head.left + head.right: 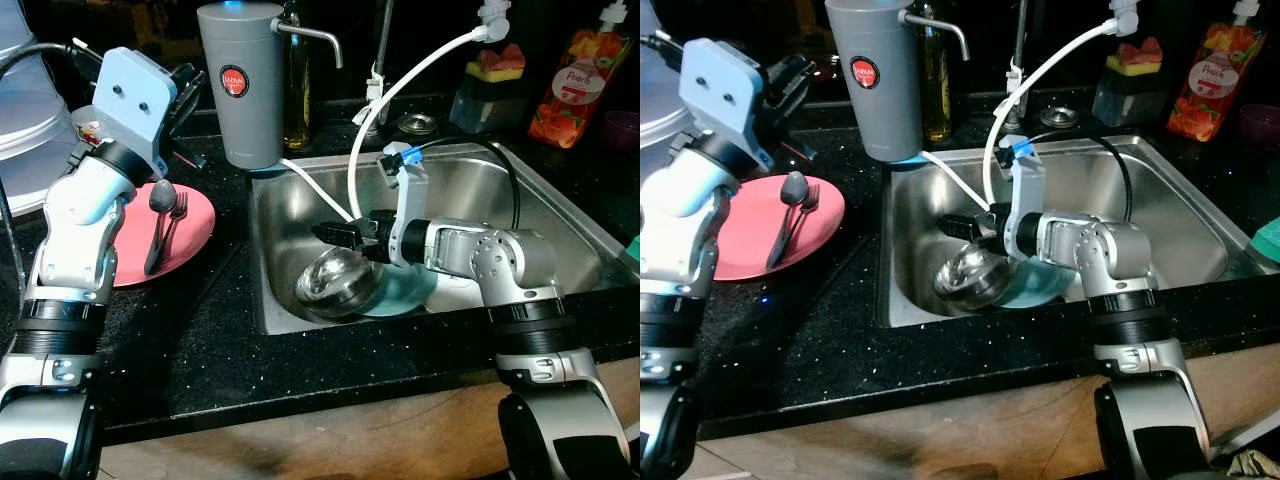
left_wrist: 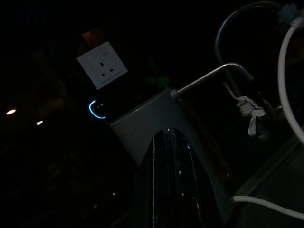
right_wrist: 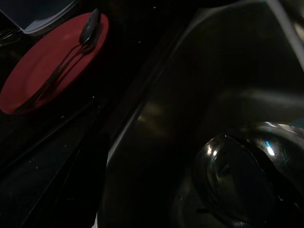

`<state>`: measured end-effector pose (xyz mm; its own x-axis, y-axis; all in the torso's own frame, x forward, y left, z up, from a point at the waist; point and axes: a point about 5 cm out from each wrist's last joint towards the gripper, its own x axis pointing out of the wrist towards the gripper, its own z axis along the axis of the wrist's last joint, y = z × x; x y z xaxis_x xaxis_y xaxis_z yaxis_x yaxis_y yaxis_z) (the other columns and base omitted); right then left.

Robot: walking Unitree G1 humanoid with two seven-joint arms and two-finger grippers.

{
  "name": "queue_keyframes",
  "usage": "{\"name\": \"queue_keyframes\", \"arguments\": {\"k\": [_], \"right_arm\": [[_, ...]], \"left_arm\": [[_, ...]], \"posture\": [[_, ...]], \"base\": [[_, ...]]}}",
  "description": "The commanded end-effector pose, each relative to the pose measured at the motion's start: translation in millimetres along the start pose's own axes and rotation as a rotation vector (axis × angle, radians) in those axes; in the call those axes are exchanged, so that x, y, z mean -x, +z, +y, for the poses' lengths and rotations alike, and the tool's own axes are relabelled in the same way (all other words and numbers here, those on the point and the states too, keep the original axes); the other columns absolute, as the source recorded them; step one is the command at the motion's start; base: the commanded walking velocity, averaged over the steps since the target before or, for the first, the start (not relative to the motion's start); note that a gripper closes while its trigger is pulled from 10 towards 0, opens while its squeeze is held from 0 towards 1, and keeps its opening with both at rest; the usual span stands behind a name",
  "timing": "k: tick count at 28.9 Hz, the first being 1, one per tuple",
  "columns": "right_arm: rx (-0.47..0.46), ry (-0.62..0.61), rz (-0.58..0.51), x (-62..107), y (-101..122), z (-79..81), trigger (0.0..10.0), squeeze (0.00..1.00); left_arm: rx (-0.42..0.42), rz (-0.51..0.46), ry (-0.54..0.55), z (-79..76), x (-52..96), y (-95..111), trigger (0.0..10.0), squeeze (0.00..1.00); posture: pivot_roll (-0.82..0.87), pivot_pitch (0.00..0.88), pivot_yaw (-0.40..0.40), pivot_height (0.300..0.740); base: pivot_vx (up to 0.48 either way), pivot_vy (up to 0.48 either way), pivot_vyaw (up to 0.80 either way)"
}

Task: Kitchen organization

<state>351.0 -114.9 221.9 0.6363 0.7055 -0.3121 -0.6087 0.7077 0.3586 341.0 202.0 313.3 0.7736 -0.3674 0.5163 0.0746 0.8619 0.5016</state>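
Steel mixing bowl [image 1: 335, 280], round and shiny, is lying in the front left part of the stainless sink basin [image 1: 470, 195], leaning on a pale blue plate [image 1: 405, 290] beside it. I am holding my right gripper [image 1: 335, 233] just above the bowl's rim, its black fingers pointing toward the sink's left wall; whether they are pinching the rim I cannot tell, and the right wrist view is showing one dark finger lying across the bowl's gleaming surface [image 3: 247, 175]. My left gripper [image 1: 185, 85] is hovering over the back left part of the black speckled counter [image 1: 190, 340], near the tall grey water dispenser [image 1: 240, 80]; its fingers are showing pressed together in the left wrist view. A round red plate [image 1: 190, 235] is sitting at the counter's left edge, carrying a dark spoon [image 1: 158, 222] and fork [image 1: 175, 215] side by side. A white hose [image 1: 400, 90] is arching over the sink's back rim.
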Motion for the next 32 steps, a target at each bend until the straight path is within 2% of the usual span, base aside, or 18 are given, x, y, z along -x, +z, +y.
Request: {"name": "queue_keyframes", "arguments": {"k": [1, 2, 5, 6, 7, 8, 9, 10, 11, 13, 15, 18, 19, 20, 22, 23, 27, 32], "right_arm": [[0.002, -0.015, -0.033, 0.3, 6, -1.2, 10.0, 0.00], [0.002, -0.021, -0.049, 0.7, 7, -1.8, 10.0, 0.00], [0.032, -0.033, -0.170, 2.2, 14, -0.6, 10.0, 0.00], [0.072, -0.060, -0.211, 3.3, 17, -0.4, 10.0, 0.00], [0.101, -0.078, -0.234, 4.0, 19, -0.1, 10.0, 0.00], [0.135, -0.088, -0.266, 4.3, 20, 2.1, 10.0, 0.00], [0.171, -0.104, -0.287, 4.8, 21, 3.6, 10.0, 0.00], [0.247, -0.111, -0.307, 4.9, 20, 8.3, 10.0, 0.00], [0.247, -0.111, -0.307, 4.9, 20, 8.3, 10.0, 0.00], [0.308, -0.130, -0.317, 4.8, 18, 11.9, 10.0, 0.00], [0.320, -0.135, -0.320, 4.8, 17, 12.6, 10.0, 0.00], [0.339, -0.162, -0.339, 4.2, 13, 13.1, 10.0, 0.00], [0.359, -0.187, -0.343, 3.8, 9, 11.7, 10.0, 0.00], [0.359, -0.187, -0.343, 3.8, 9, 11.7, 10.0, 0.00], [0.384, -0.203, -0.343, 3.1, 5, 10.5, 10.0, 0.00], [0.384, -0.203, -0.343, 3.1, 5, 10.5, 10.0, 0.00], [0.396, -0.205, -0.325, 3.4, 0, 10.1, 10.0, 0.00], [0.406, -0.176, -0.298, 3.0, -6, 12.5, 10.0, 0.00]], "left_arm": [[0.011, 0.006, 0.009, -1.1, 1.1, -2, 0.0, 0.00], [0.019, 0.007, 0.013, -1.1, 1.4, -2, 0.0, 0.00], [0.127, 0.064, 0.034, -4.4, 4.0, -8, 0.4, 0.00], [0.151, 0.092, 0.039, -6.9, 5.4, -11, 7.2, 0.00], [0.161, 0.109, 0.041, -8.4, 6.3, -13, 7.2, 0.00], [0.191, 0.156, 0.040, -11.6, 8.0, -18, 10.0, 0.00], [0.207, 0.187, 0.041, -13.9, 9.3, -21, 10.0, 0.00], [0.248, 0.249, 0.048, -17.0, 11.8, -27, 10.0, 0.00], [0.248, 0.249, 0.048, -17.0, 11.8, -27, 10.0, 0.00], [0.279, 0.327, 0.077, -18.0, 15.5, -34, 10.0, 0.00], [0.285, 0.346, 0.085, -18.3, 16.5, -35, 10.0, 0.00], [0.313, 0.525, 0.141, -18.8, 26.0, -51, 10.0, 0.00], [0.327, 0.616, 0.165, -20.9, 31.2, -58, 10.0, 0.00], [0.327, 0.616, 0.165, -20.9, 31.2, -58, 10.0, 0.00], [0.338, 0.697, 0.167, -27.0, 34.7, -62, 10.0, 0.00], [0.338, 0.697, 0.167, -27.0, 34.7, -62, 10.0, 0.00], [0.351, 0.832, 0.165, -35.4, 39.9, -69, 10.0, 0.00], [0.346, 0.954, 0.160, -38.4, 45.0, -73, 10.0, 0.00]], "posture": [[0.01, 0.000, 0.002, 0.740], [0.01, 0.000, 0.002, 0.740], [0.02, 0.000, 0.002, 0.740], [0.02, 0.001, 0.004, 0.740], [0.02, 0.001, 0.004, 0.740], [0.02, 0.003, 0.004, 0.740], [0.03, 0.004, 0.004, 0.740], [0.03, 0.005, 0.005, 0.740], [0.03, 0.005, 0.005, 0.740], [0.03, 0.006, 0.006, 0.740], [0.03, 0.006, 0.005, 0.740], [0.03, 0.005, 0.005, 0.740], [0.03, 0.005, 0.005, 0.740], [0.03, 0.005, 0.005, 0.740], [0.03, 0.005, 0.007, 0.740], [0.03, 0.005, 0.007, 0.740], [0.02, 0.006, 0.006, 0.740], [0.02, 0.006, 0.004, 0.740]], "base": [[0.000, 0.000, 0.00], [0.000, 0.000, 0.00], [0.000, 0.000, 0.00], [0.000, 0.000, 0.00], [0.000, 0.000, 0.00], [0.000, 0.000, 0.00], [0.000, 0.000, 0.00], [0.000, 0.000, 0.00], [0.000, 0.000, 0.00], [0.000, 0.000, 0.00], [0.000, 0.000, 0.00], [0.000, 0.000, 0.00], [0.000, 0.000, 0.00], [0.000, 0.000, 0.00], [0.000, 0.000, 0.00], [0.000, 0.000, 0.00], [0.000, 0.000, 0.00], [0.000, 0.000, 0.00]]}}
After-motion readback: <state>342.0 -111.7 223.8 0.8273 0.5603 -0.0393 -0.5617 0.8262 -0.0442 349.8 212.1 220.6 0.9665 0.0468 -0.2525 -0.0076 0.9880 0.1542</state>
